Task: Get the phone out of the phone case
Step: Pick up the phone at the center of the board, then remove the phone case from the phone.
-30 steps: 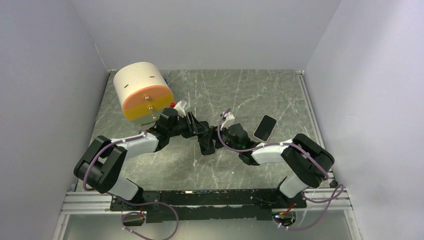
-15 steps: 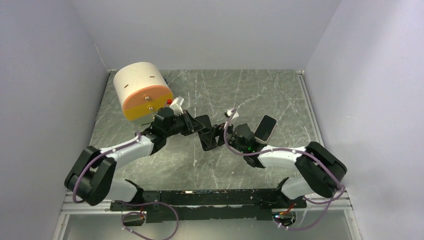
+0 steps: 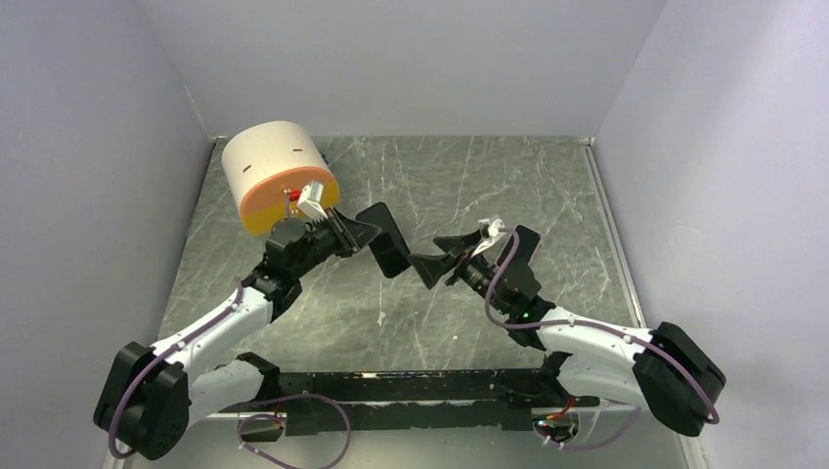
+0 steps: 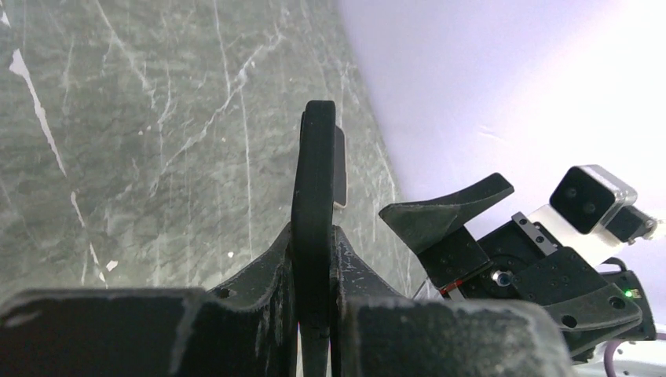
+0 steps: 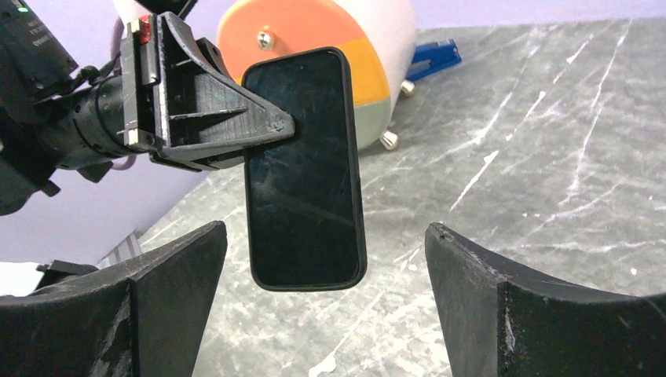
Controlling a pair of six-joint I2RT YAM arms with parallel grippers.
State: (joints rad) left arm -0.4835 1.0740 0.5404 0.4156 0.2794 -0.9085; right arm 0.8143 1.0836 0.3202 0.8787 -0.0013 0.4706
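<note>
1. Phone case (image 3: 383, 242) is held in the air over the middle of the table (image 3: 469, 186), pinched on one long edge by the left gripper (image 3: 358, 233). A glossy face inside a raised rim is seen from the right wrist (the phone (image 5: 302, 181) is judged to be seated inside, unconfirmed).
2. The right gripper (image 3: 442, 258) is spread wide at 4 o'clock of the case, near it and touching nothing.
3. A slip is the main risk: only one edge is clamped, so a push from the right could pivot the case out of the pinch and drop it onto the table.
4. If the case is squeezed across its width, the rim may be pressed tighter onto the phone instead of peeled off.
5. A pale drum (image 3: 279, 176) lies at 10 o'clock of the left gripper, just beside its wrist, and could be knocked if that arm is drawn back.
</note>
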